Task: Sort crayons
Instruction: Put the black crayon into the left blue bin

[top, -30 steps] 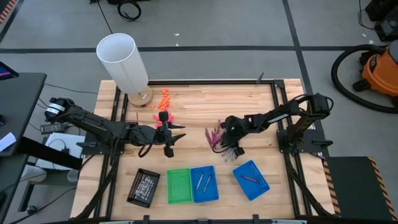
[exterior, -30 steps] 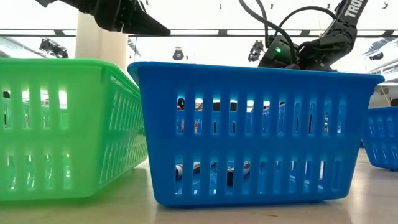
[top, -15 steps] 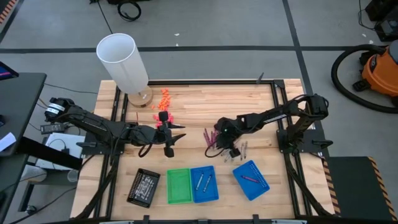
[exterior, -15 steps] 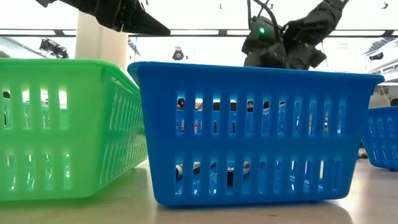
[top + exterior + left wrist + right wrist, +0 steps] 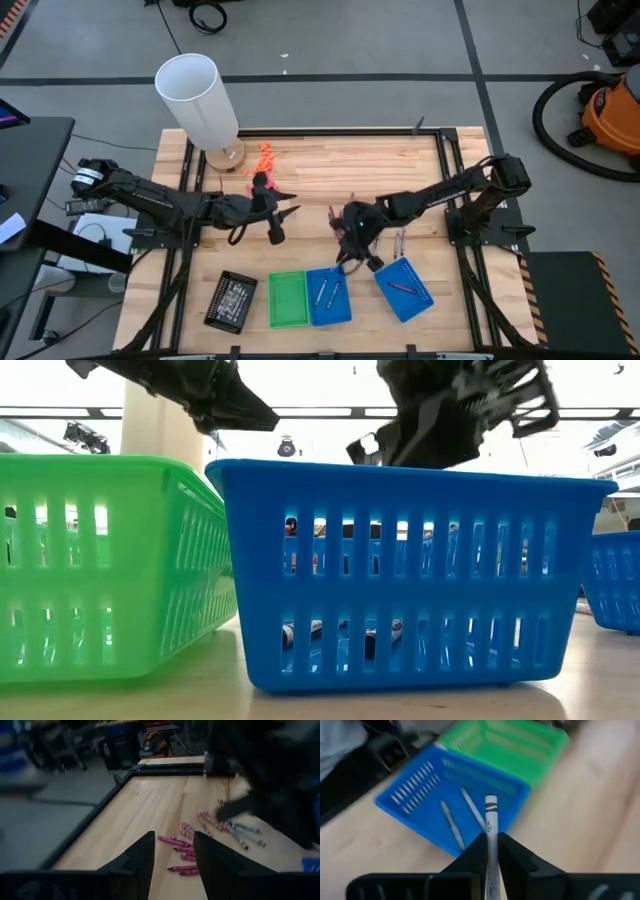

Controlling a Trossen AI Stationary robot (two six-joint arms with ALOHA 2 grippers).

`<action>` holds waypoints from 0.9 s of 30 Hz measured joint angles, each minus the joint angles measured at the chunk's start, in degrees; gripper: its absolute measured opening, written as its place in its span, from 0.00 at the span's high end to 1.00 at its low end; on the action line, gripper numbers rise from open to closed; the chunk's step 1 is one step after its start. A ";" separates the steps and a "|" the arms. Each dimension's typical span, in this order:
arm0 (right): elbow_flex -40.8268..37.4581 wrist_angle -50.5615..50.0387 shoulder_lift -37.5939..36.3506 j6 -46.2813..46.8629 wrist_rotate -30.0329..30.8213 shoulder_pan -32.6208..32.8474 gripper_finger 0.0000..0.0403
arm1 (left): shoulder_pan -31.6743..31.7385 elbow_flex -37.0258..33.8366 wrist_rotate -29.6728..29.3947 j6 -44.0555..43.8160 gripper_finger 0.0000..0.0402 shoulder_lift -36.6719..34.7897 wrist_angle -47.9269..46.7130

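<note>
Fingers of the right gripper (image 5: 491,851) pinch a thin silver-grey crayon (image 5: 491,827) upright between them, hovering near the rim of the middle blue slotted plastic tray (image 5: 329,295), where two more grey crayons (image 5: 462,815) lie on the floor. Just beside it sits the green slotted plastic tray (image 5: 288,298); another blue tray (image 5: 405,289) farther right holds one magenta crayon (image 5: 402,287). Loose pink and grey crayons (image 5: 200,842) lie scattered on the wooden table (image 5: 330,165). The left gripper (image 5: 174,855) waits above the table, jaws parted and holding nothing.
</note>
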 joint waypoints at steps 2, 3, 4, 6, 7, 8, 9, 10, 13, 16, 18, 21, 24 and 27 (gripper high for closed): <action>0.00 2.90 0.00 -0.02 0.00 1.86 0.87 | 0.52 0.00 0.01 -5.32 0.64 0.00 0.03; 0.00 4.17 0.00 -0.08 0.02 2.76 0.87 | 0.73 0.00 0.00 -7.28 0.64 0.00 0.05; 0.00 5.38 0.00 -0.13 0.33 3.59 0.87 | 0.92 0.00 0.01 -8.88 0.64 0.00 0.00; 0.00 7.67 0.00 -0.62 1.96 5.17 0.87 | 0.98 0.00 0.00 -10.45 0.64 0.00 0.04; 0.00 8.28 0.00 -1.06 2.84 5.83 0.87 | 0.96 0.00 0.00 -10.81 0.64 0.00 0.07; 0.00 8.84 0.24 -1.64 3.71 6.40 0.87 | 0.94 0.00 0.00 -11.22 0.64 0.00 0.07; 0.00 10.13 0.84 -1.93 4.14 6.79 0.87 | 0.94 0.00 0.02 -11.76 0.64 0.00 0.07; 0.02 10.93 1.37 -1.99 4.60 7.09 0.87 | 0.94 0.00 0.02 -12.18 0.64 0.00 0.09; 0.02 14.68 3.96 -1.81 4.49 7.42 0.87 | 0.94 0.00 0.02 -12.49 0.64 0.32 0.75; 0.82 15.18 6.66 -2.09 4.50 7.31 0.87 | 0.94 -0.02 0.00 -13.69 0.64 0.42 0.15; 2.36 14.79 7.93 -2.33 4.55 7.28 0.86 | 0.89 -0.02 0.02 -14.45 0.64 0.42 -0.01; 5.70 11.54 10.24 -3.16 4.09 7.36 0.86 | -0.12 -0.02 1.11 -14.50 0.64 0.42 -0.76; 8.74 6.44 13.19 -3.53 3.22 7.44 0.86 | -2.93 0.00 2.49 -13.92 0.64 0.23 -2.95; 11.32 3.00 15.15 -4.47 2.98 7.64 0.86 | -6.63 0.04 3.15 -14.45 0.64 0.04 -7.09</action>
